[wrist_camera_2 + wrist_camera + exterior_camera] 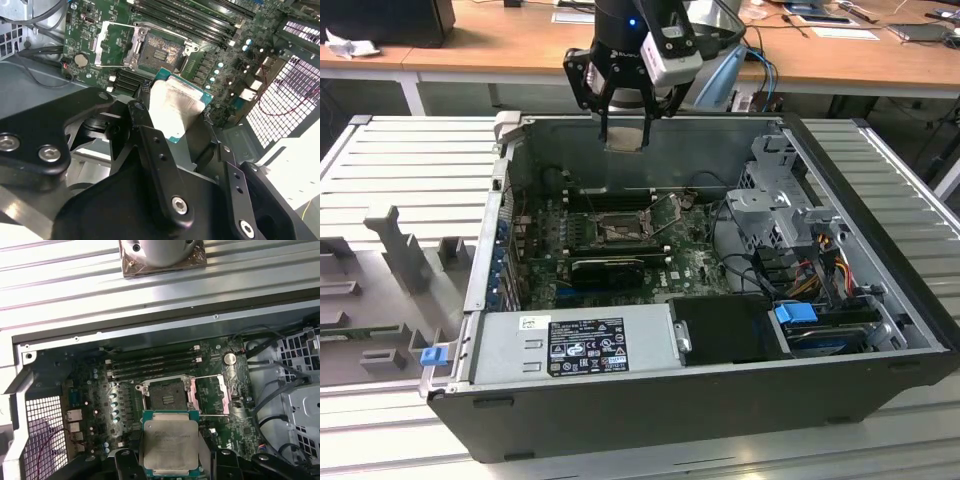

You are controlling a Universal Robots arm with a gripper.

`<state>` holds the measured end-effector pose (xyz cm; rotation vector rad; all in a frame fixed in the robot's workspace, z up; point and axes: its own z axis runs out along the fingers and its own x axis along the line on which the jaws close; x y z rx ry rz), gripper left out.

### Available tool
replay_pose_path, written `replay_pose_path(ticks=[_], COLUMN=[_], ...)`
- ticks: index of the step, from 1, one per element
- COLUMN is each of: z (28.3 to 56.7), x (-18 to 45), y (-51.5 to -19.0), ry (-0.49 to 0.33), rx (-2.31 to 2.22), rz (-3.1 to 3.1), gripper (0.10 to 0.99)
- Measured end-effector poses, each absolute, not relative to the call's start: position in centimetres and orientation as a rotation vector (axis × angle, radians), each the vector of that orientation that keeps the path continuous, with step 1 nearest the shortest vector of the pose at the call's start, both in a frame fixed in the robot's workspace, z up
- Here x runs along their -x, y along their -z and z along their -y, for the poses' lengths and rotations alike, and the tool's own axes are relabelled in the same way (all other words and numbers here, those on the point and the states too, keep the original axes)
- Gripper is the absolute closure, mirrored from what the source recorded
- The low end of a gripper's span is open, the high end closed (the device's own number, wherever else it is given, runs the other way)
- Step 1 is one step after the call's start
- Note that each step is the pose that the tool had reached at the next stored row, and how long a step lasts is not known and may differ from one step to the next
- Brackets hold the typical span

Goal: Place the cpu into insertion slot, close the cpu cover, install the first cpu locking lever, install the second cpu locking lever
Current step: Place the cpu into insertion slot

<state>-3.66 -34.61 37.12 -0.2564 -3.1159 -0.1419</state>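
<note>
We see the computer case (650, 400) lying on its side with its broad face open, so its walls rim the green board (695, 265) and the way in is from above. In the exterior view the gripper (623, 128) hangs level with the case's far wall, high over the board. The cpu (623, 140) it carries is well apart from the insertion slot (620, 232). Around that slot the room is tight. The long memory slots (152, 365) run along 1 side and more of them lie along the opposite side, nearer the exterior camera. The cpu cover (212, 395) lies open on a 3rd side, toward the exterior view's right, and the slot's dark square is uncovered. The drive cage (775, 200) and its cables stand further to the exterior view's right, away from the slot. The exterior view gives us the height of the gripper over the board. Both wrist views give us the bare inside of the slot and the cpu's pale metal top facing up, with a green edge around it. In the second wrist view the black fingers (145, 130) are drawn in on 2 opposite edges of the cpu, pinching it between them, and it touches nothing else.
</note>
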Motion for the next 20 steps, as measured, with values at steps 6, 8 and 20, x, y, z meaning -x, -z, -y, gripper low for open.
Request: replay_pose_path(ticks=[6, 8, 20], z=[34.63, 34.64, 34.64], x=[3.66, 3.66, 3.65], y=[-37.12, -37.12, -36.63], ry=[0.142, 0.142, 0.142], rx=[0.306, 0.319, 0.409], rz=[3.113, 3.112, 3.102], gripper=[0.557, 0.557, 0.557])
